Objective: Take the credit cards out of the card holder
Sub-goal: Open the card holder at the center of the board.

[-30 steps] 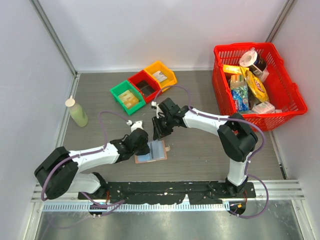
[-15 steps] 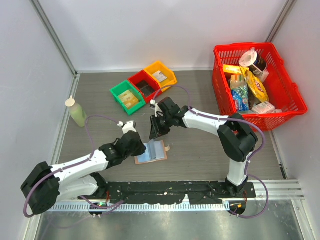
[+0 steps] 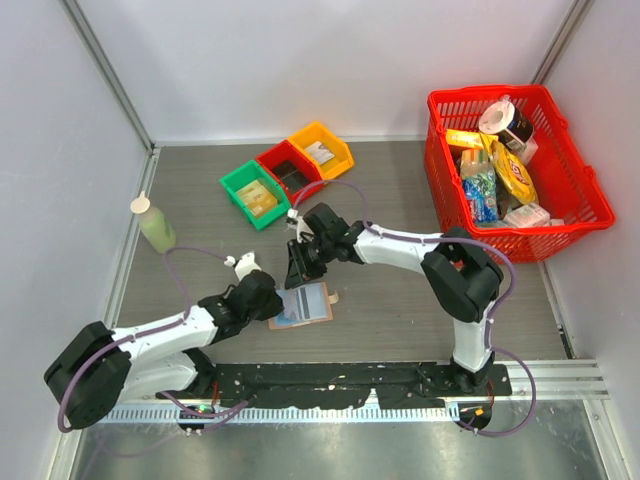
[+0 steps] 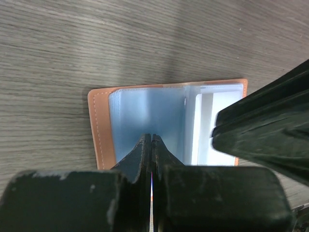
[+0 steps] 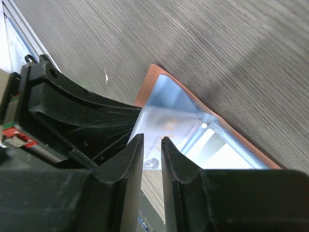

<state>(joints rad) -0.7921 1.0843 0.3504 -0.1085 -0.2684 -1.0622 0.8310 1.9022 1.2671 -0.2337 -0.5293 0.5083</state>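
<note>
Lying open on the table (image 3: 420,310), the card holder (image 3: 303,305); over it we see the left gripper (image 4: 152,140) closed and the right gripper (image 5: 152,140) narrowly parted at a credit card (image 5: 169,123), grip unclear.

Bright, even light, soft shadows; wrist cams blurry up close.

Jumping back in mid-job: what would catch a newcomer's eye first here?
First, the two black grippers meeting over the open card holder in the middle. The left gripper is shut, its tip on the blue lining, while the right gripper hovers narrowly open at a pale card. Next come the red basket, crammed with groceries at the far right, and the green, red and yellow bins behind.
</note>
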